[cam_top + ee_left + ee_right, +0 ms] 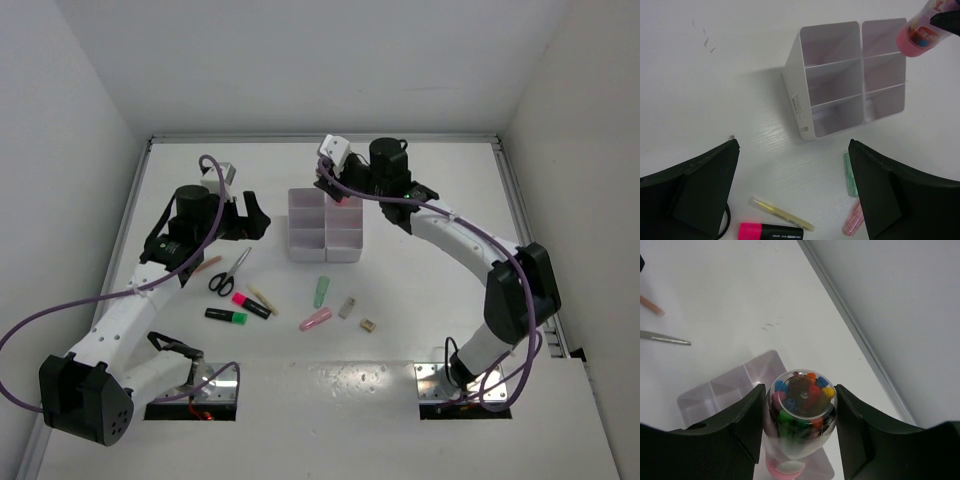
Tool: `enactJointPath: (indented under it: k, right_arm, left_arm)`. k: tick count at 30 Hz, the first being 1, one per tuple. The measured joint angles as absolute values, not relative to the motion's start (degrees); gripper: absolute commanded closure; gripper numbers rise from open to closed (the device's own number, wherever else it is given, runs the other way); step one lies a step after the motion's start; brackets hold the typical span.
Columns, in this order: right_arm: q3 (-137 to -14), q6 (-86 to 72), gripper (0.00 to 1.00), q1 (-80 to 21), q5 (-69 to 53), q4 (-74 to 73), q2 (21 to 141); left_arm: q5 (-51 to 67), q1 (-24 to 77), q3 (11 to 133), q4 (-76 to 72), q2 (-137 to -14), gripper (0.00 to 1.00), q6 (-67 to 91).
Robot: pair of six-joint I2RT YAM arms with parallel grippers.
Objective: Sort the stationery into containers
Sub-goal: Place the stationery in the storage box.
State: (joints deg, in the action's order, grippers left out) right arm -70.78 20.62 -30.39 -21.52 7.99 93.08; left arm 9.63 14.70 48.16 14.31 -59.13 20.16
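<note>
Bolted at the near edge, both arms (125, 322) are reaching over the table (440, 310). The left gripper (258, 216) is hovering beside the tray (325, 247), jaws spread and empty, while the right gripper (338, 192) is clamping a clear tube (343, 203) above the far right compartment. Scissors (228, 272), highlighters (250, 304), sticks (263, 298) and erasers (347, 307) are lying loose nearer the bases.

From the left wrist, the tube's pink end is hanging over that corner compartment, with a green piece (850, 175) and a pink piece (854, 220) lying just short of the tray.

From the right wrist, coloured tips are showing inside the tube, which both fingers (730, 430) are pinching.
</note>
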Motion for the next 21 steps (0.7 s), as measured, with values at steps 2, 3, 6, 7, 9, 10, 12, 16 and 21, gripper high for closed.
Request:
enactJointPath:
  k: [2,3,6,7,9,10,12,16,21]
  right_arm:
    - [-70.52,22.28,1.0,-30.26,-21.34,10.04,93.56]
    - [-70.39,22.94,1.0,-30.11,-21.21,10.9,93.76]
    - [-70.39,24.62,1.0,-29.36,-20.97,12.73,94.72]
    - [-70.39,25.08,1.0,-29.08,-20.99,13.15,95.15]
    - [-70.39,25.69,1.0,-28.47,-21.15,13.76,96.03]
    - [-70.39,25.89,1.0,-28.18,-21.34,13.98,96.47]
    - [-70.22,25.96,1.0,-27.81,-22.0,14.26,97.23]
    - [-69.87,25.93,1.0,-27.24,-23.59,14.59,98.21]
    - [-69.67,25.89,1.0,-26.81,-25.21,14.72,99.22]
  left_arm:
    - [9.65,14.7,48.16,14.26,-59.13,0.03,20.16]
    - [9.65,14.7,48.16,14.26,-59.13,0.03,20.16]
    - [9.65,14.7,48.16,14.15,-59.13,0.03,20.16]
    - [9.65,14.7,48.16,14.11,-59.13,0.03,20.16]
    - [9.63,14.7,48.16,14.09,-59.13,0.03,20.16]
    - [9.65,14.7,48.16,14.09,-59.13,0.03,20.18]
    - [9.65,14.7,48.16,14.09,-59.13,0.03,20.16]
    - [9.65,14.7,48.16,14.09,-59.13,0.03,20.16]
    - [9.67,14.7,48.16,14.09,-59.13,0.03,20.16]
